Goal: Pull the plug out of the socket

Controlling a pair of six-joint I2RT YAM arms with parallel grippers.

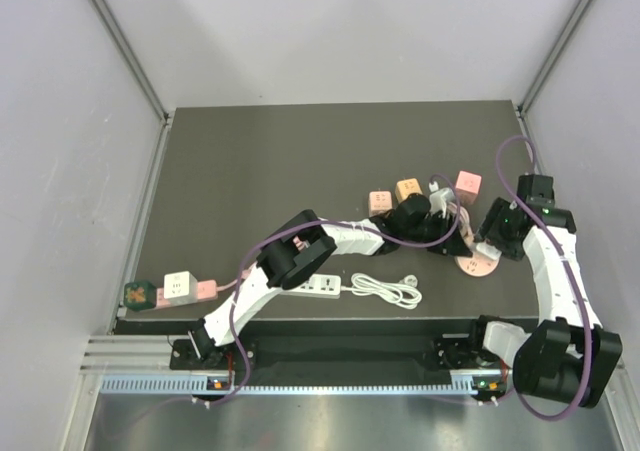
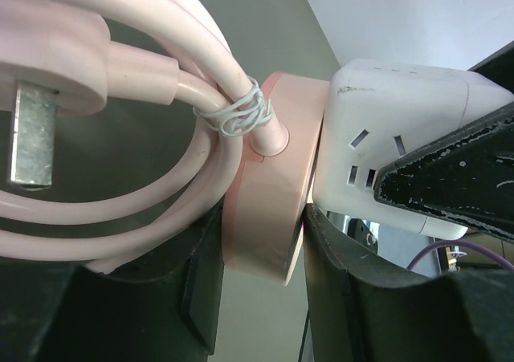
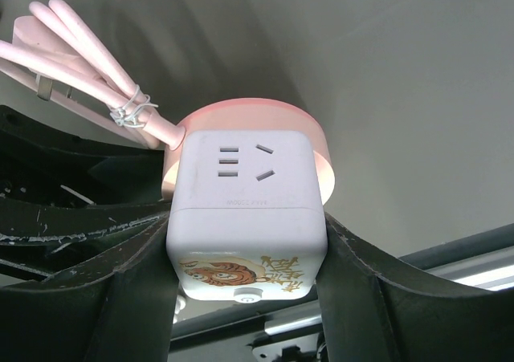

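Note:
A white cube plug (image 3: pixel 245 217), with a tiger picture on its near face, sits seated on a round pink socket (image 3: pixel 241 113). My right gripper (image 3: pixel 247 233) is shut on the cube's two sides. My left gripper (image 2: pixel 259 217) is shut across the pink socket's (image 2: pixel 265 209) thickness, and the white cube (image 2: pixel 385 129) lies just to its right. The socket's pink cord (image 2: pixel 120 177) is coiled and bound with a wire tie (image 2: pixel 237 113); its own pink plug (image 2: pixel 48 65) shows metal prongs. From above, both grippers meet at the pink socket (image 1: pixel 480 265) on the table's right side.
Pink (image 1: pixel 380 202), orange (image 1: pixel 408 188) and pink (image 1: pixel 468 183) cube sockets stand behind the grippers. A white power strip (image 1: pixel 318 286) with a coiled white cable (image 1: pixel 388 290) lies near the front edge. At the front left stand a green cube (image 1: pixel 138 294) and a white cube (image 1: pixel 180 286).

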